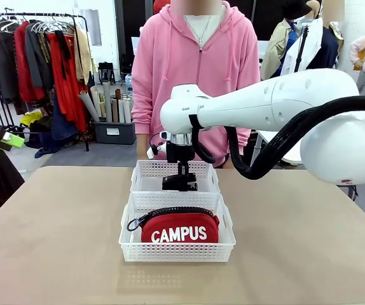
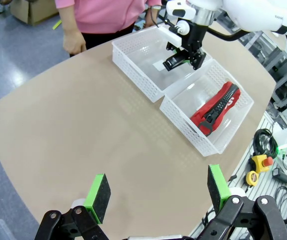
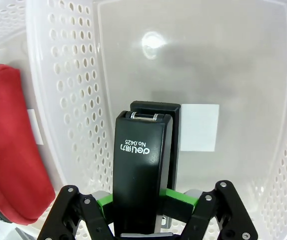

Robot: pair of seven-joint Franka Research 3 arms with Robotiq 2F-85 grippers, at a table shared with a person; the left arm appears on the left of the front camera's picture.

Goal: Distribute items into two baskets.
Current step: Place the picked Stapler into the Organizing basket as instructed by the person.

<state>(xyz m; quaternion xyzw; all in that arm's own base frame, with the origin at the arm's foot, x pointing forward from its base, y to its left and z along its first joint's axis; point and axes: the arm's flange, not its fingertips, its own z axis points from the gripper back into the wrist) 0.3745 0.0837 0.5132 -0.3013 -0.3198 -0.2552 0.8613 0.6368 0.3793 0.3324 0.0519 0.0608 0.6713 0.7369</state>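
Right gripper (image 1: 180, 184), clamped on a black stapler (image 3: 142, 172), hangs over the far basket (image 1: 145, 175), the stapler held above its bare floor and not yet set down. One item is already placed: the red pouch (image 1: 179, 227) lettered "CAMPUS" lies in the near basket (image 1: 128, 238), which stands touching the far one. Left gripper (image 2: 156, 192) hovers well apart over bare table (image 2: 73, 130), jaws wide and empty. A person's hand (image 2: 74, 42) rests at the far edge. Judging by this, only releasing the stapler remains.
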